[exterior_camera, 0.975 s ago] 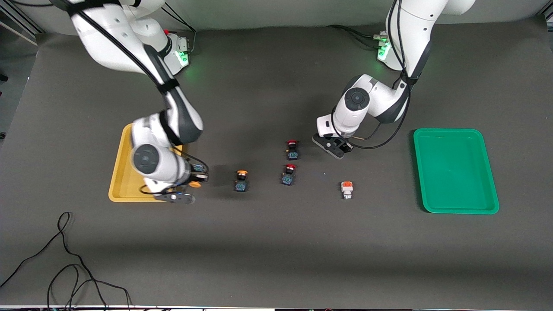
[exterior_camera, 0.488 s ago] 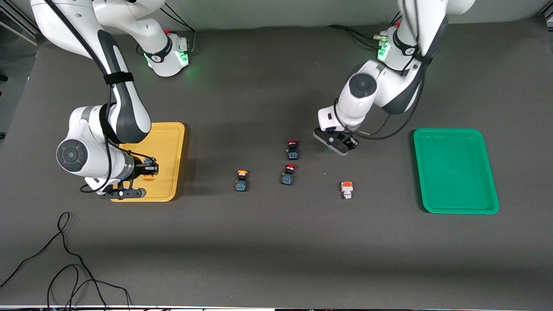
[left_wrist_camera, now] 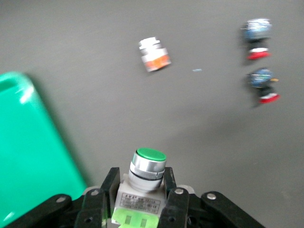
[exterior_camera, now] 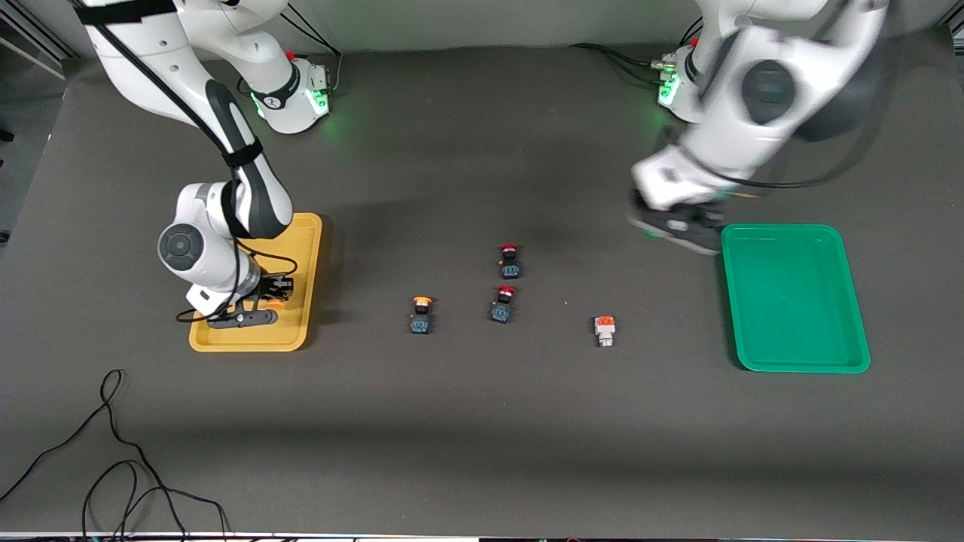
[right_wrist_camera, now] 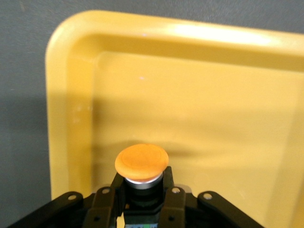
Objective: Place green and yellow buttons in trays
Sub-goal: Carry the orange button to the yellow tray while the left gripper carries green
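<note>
Over yellow tray (exterior_camera: 301,226): right gripper (exterior_camera: 260,301) clamps yellow-capped switch (right_wrist_camera: 141,164) by its body. Beside yellow tray, toward green tray (exterior_camera: 791,354): second yellow switch (exterior_camera: 421,315), orange-topped white switch (exterior_camera: 604,330). At green tray's edge: left gripper (left_wrist_camera: 137,209) pinches green-topped switch (left_wrist_camera: 146,173). Switches look light, rigid; caps slick, so grip square bodies.

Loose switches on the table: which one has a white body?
The orange-topped switch, loose on the table toward the left arm's end, closest of the four to the green tray. The yellow-capped switch and two red-capped switches have dark bodies.
</note>
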`<state>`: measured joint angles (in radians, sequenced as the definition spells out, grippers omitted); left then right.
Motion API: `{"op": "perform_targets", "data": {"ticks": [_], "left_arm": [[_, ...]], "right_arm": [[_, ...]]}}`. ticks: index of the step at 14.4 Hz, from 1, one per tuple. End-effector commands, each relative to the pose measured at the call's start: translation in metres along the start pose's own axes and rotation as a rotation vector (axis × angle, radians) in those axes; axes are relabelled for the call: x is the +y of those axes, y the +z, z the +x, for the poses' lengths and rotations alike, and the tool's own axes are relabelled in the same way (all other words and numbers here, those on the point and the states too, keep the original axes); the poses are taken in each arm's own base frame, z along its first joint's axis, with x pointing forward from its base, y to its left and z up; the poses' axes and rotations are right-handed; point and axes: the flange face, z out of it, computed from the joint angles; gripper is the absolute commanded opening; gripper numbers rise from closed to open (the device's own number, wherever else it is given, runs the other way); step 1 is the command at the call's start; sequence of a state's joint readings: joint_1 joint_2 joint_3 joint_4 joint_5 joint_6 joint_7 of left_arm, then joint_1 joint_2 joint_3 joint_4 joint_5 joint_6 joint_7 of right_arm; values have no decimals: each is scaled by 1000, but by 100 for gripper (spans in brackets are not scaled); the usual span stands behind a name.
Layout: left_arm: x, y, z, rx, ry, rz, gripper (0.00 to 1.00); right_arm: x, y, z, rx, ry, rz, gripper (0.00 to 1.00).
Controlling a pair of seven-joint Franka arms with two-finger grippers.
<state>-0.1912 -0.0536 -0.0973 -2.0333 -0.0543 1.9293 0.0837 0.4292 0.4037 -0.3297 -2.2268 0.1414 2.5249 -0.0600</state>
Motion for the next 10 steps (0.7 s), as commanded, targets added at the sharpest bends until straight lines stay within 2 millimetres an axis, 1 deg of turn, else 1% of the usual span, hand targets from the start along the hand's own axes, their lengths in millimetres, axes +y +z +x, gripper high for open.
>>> {"op": "perform_targets", "data": {"ticks": [1,2,3,4,5,6,7,8,9,10], "left_arm": [[-104,-7,-19,-43,-94,-29,0],[-135,-6,-27,-48,-132,-16,0],[-162,-3,-35,-62,-164,25,0],[-184,9,-38,-81,-191,43,0],[-204,26,-39,-95,-222,45,0],[-225,47,-39,-105,-241,56,0],[-244,74,-39,-125,-262,46,0],[-261,106,-40,-151,-281,26,0],[-272,139,-41,-178,-295,5,0],[-276,163,-39,-195,-302,-8,0]], "right_arm": [[-7,-4,4,18,-18,30,0],[-6,-4,4,17,-20,30,32],[-7,-6,4,18,-25,31,66],[-7,-7,4,15,-24,33,87],[-8,-10,4,5,-26,37,100],[-11,-19,6,-1,-29,45,100],[-12,-32,8,-19,-27,58,100],[-15,-49,11,-39,-29,74,99],[-17,-69,16,-54,-34,89,99],[-19,-89,20,-68,-34,103,99]]}}
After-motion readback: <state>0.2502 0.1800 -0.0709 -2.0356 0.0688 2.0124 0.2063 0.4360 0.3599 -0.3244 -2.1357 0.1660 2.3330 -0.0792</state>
